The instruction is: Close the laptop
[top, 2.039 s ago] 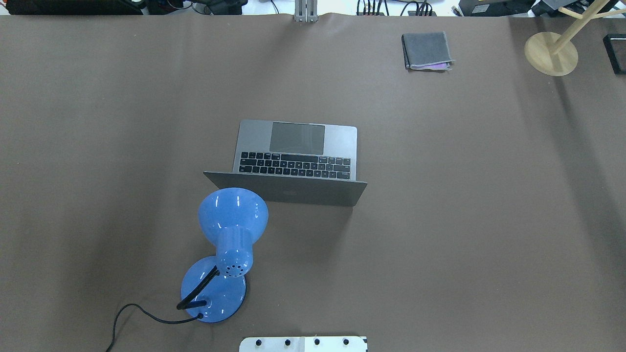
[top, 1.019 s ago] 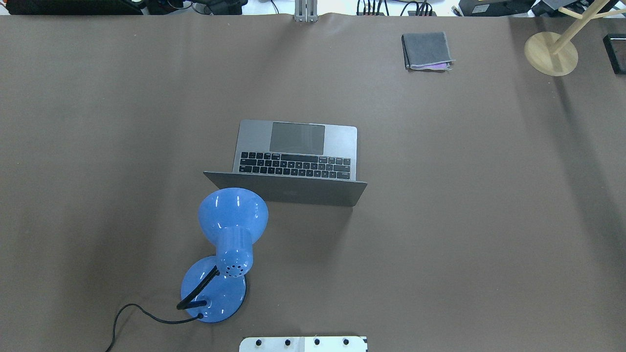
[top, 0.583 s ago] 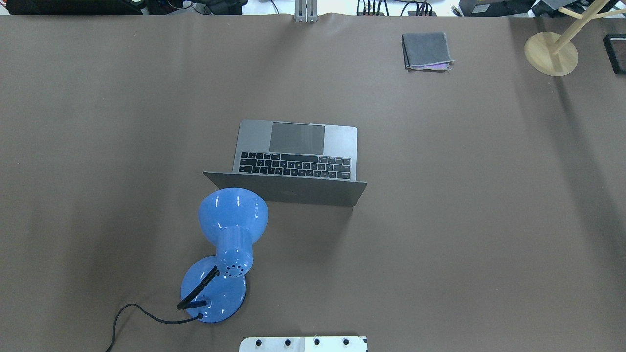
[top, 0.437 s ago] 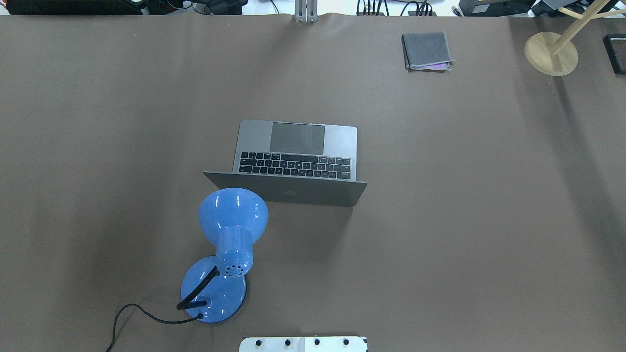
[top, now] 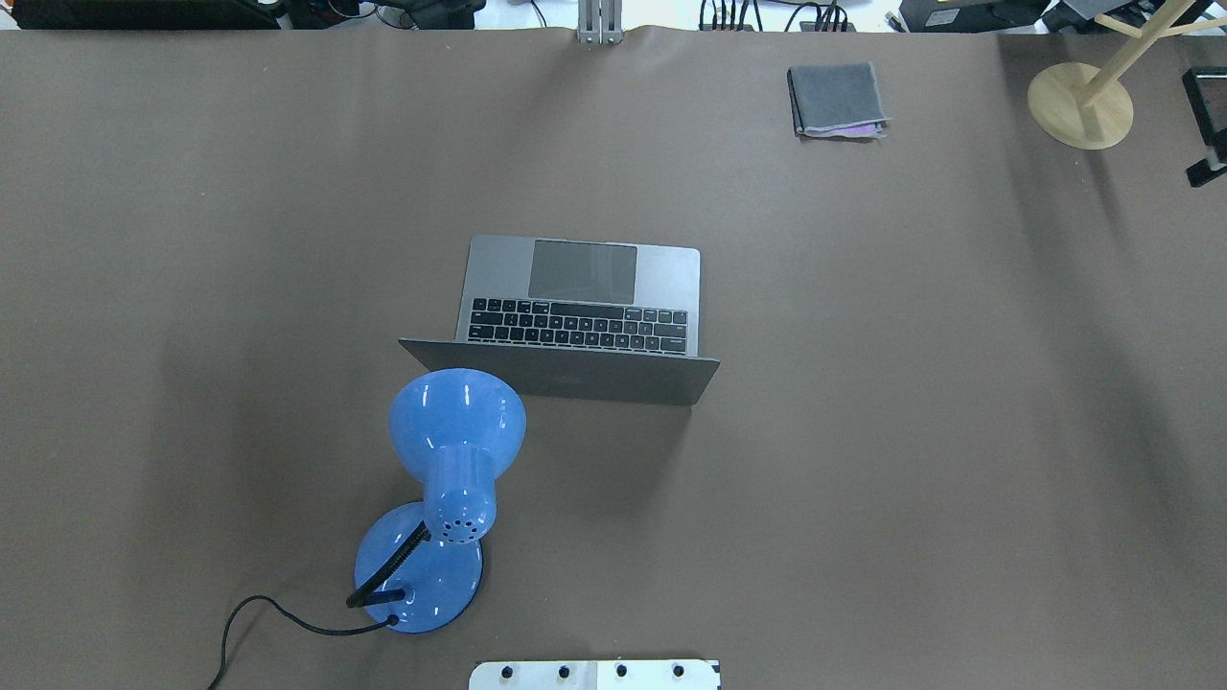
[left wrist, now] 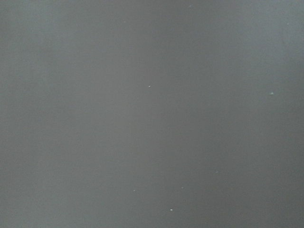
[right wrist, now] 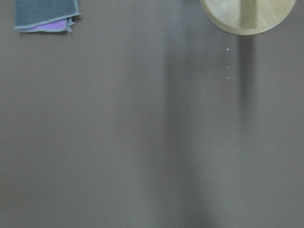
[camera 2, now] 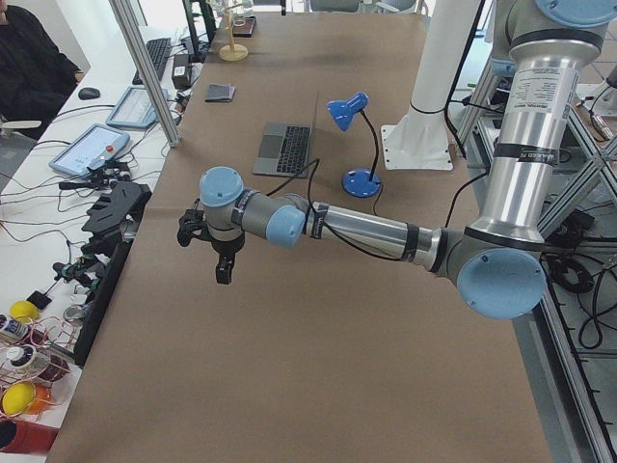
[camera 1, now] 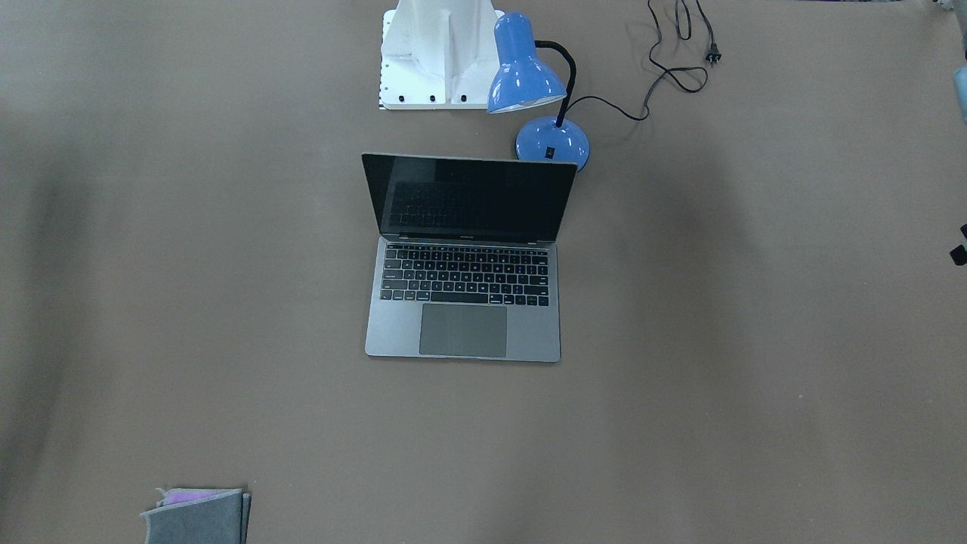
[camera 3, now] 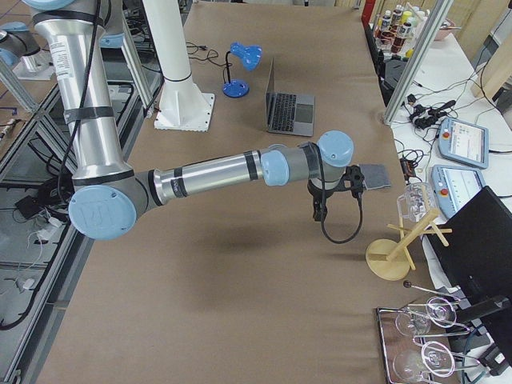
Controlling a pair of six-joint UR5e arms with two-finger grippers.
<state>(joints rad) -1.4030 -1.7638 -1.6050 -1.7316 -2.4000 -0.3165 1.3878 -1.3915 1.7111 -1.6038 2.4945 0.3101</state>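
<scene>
The grey laptop point(top: 585, 287) stands open in the middle of the table, its lid upright and its dark screen facing away from my base; it also shows in the front view point(camera 1: 462, 302). My left gripper point(camera 2: 223, 275) hangs over bare table far toward the left end. My right gripper point(camera 3: 318, 214) hangs far toward the right end, near the felt pouch; only a black sliver of it point(top: 1204, 172) shows at the overhead view's right edge. I cannot tell whether either gripper is open or shut. Neither touches the laptop.
A blue desk lamp point(top: 455, 422) stands just behind the lid's left corner, its cord trailing off to the left. A grey felt pouch point(top: 836, 99) lies at the far right. A wooden stand's round base point(top: 1080, 105) is at the far right corner.
A black part of my right gripper has come into the overhead view at its right edge. The laptop and lamp have not moved.
</scene>
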